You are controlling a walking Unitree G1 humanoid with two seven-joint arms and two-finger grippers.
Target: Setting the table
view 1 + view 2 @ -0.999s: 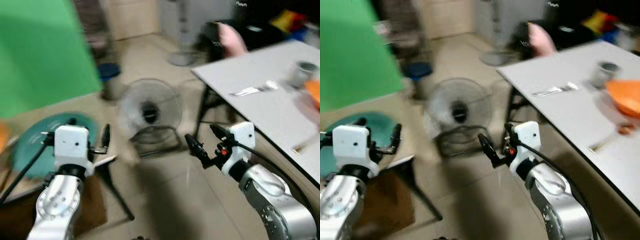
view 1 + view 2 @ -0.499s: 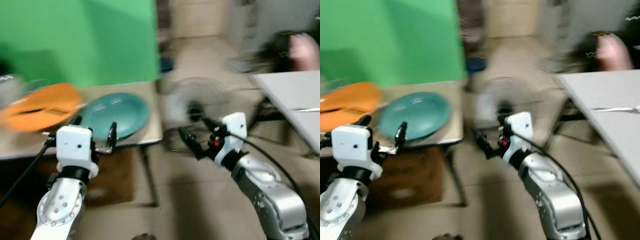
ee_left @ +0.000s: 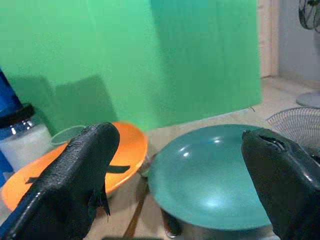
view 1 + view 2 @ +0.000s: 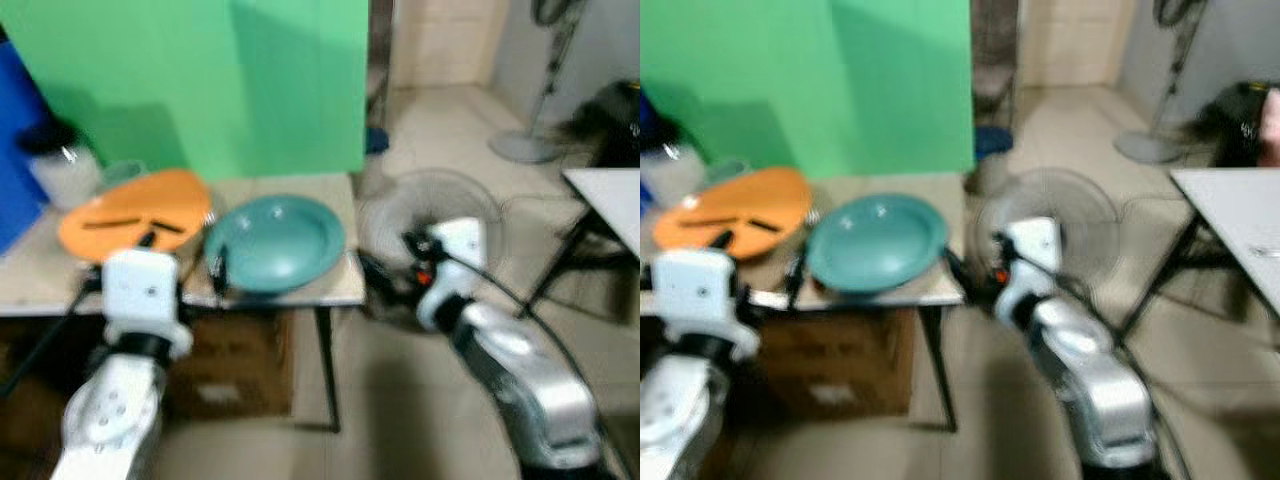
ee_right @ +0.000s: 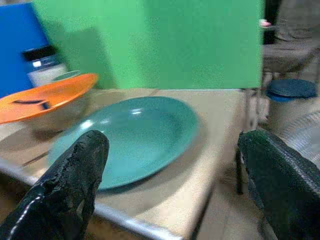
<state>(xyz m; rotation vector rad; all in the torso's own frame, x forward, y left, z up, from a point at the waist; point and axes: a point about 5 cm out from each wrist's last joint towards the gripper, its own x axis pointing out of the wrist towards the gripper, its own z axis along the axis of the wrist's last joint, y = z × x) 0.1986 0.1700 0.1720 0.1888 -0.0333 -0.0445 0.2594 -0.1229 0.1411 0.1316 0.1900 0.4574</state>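
Observation:
A teal plate [image 4: 275, 242] lies on a small beige table [image 4: 340, 290] in front of a green screen. Beside it, to its left, an orange plate [image 4: 135, 212] rests on a bowl with dark strips across its top. Some cutlery [image 3: 141, 207] lies between the two plates. My left gripper [image 4: 182, 255] is open at the table's front edge, pointing at the gap between the plates. My right gripper [image 5: 175, 170] is open off the table's right corner, facing the teal plate [image 5: 135, 135]. Neither holds anything.
A jar with a black lid [image 4: 60, 165] stands at the back left of the small table, against something blue. A floor fan [image 4: 430, 205] lies right of the table. A white table [image 4: 610, 200] is at the far right, a blue bin [image 5: 290, 90] behind.
The camera has swung left: the white table slid to the right edge and the small table with both plates came to the middle. Both grippers stay open.

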